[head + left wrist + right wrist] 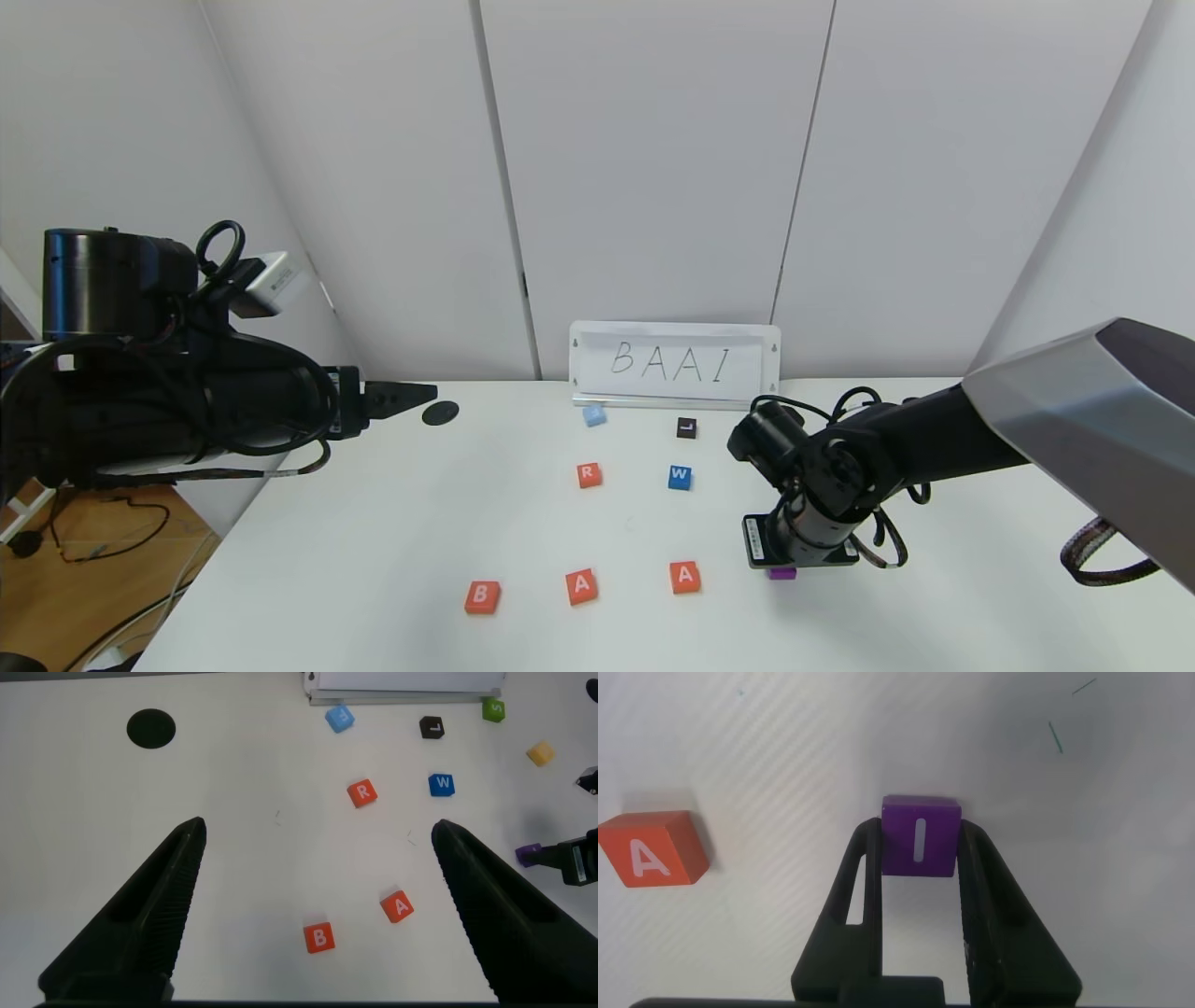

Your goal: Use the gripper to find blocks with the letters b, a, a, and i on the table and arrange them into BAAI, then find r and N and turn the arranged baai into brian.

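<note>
While the right end effector (920, 849) stands low over the table (373, 560) at the near right, its two fingers are opening at the sides of the purple I block (920, 835), which sits at or just above the surface; whether it touches the table cannot be told. On the same near row lie the B block (483, 597) at the left, an A block (582, 586) to its right and a second A block (684, 577) beyond that, with the I block next in line on the right. So the step in hand looks like the placing of the last letter of BAAI, the word written on the white sign (674, 364) at the far edge.

The left end effector (313, 905) hangs idle above the far left of the table with its fingers wide apart, holding nothing.

The next move probably calls for letting go of the I fully and lifting straight up so the tile is not dragged. After that the r tile (589, 475), lying in the middle of the table left of the blue W tile (680, 477), need not be fetched, nor the yellow tile farther right in the left wrist view.
</note>
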Controlling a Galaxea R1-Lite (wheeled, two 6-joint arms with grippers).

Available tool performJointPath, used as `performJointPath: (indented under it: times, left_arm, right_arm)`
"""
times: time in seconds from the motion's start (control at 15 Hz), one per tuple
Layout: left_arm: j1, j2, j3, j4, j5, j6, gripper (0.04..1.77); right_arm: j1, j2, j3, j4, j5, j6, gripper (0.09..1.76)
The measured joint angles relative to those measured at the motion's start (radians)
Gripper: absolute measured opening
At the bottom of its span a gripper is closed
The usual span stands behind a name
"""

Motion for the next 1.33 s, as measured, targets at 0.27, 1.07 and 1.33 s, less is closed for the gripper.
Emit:
performJointPath:
  times: [0.27,1.07,1.33]
  left_arm:
    - [0.0,0.0,0.0,0.0,0.0,0.0,1.72]
    - [0.0,-0.001,0.0,-0.001,0.0,0.0,1.72]
    - [0.0,-0.003,0.0,0.0,-0.001,0.0,1.72]
  right_arm:
    - [0.0,0.002,-0.002,0.001,0.001,0.0,0.91]
    - [-0.001,-0.009,-0.013,0.006,0.001,-0.004,1.54]
    - [-0.01,-0.041,-0.013,0.011,0.001,-0.021,1.61]
